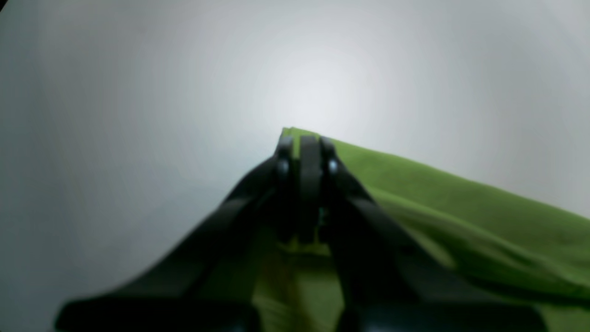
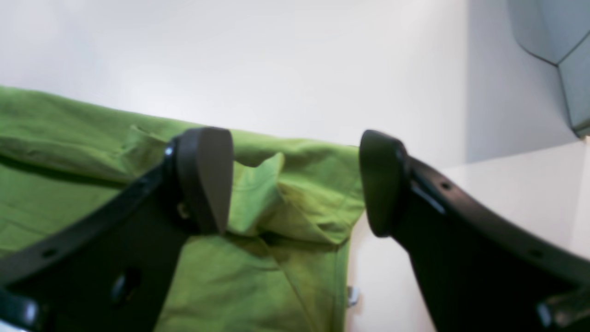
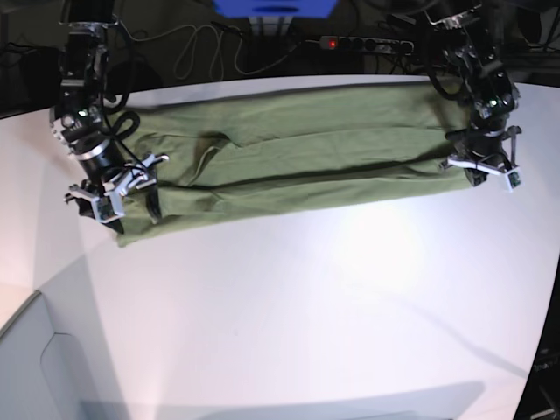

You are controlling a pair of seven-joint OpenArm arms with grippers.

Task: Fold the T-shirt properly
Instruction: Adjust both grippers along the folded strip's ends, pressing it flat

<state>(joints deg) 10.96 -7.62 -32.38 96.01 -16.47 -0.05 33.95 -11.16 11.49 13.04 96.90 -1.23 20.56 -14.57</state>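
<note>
With left pincer (image 1: 306, 152) clamped on the T-shirt (image 3: 297, 166) corner and right pincer (image 2: 295, 182) apart over its end, best to close squarely, lifting both evenly off the worktop (image 3: 306, 306).

Robotics lab or test bench, not a home. A large plain white table (image 3: 289, 297) fills most of the base view, lit by a bright patch of overhead light. Two black robot arms are mounted at its far corners, with loose cabling around them. Behind the table, the floor is dark and cluttered with tangled cables (image 3: 197, 48), a power strip (image 3: 367, 44) with a red lit switch, and a blue box-like object (image 3: 276, 7) at the top edge, only partly in frame. A grey panelled surface (image 2: 553, 55) shows in the corner of the right wrist view; what it belongs to cannot be told.
</note>
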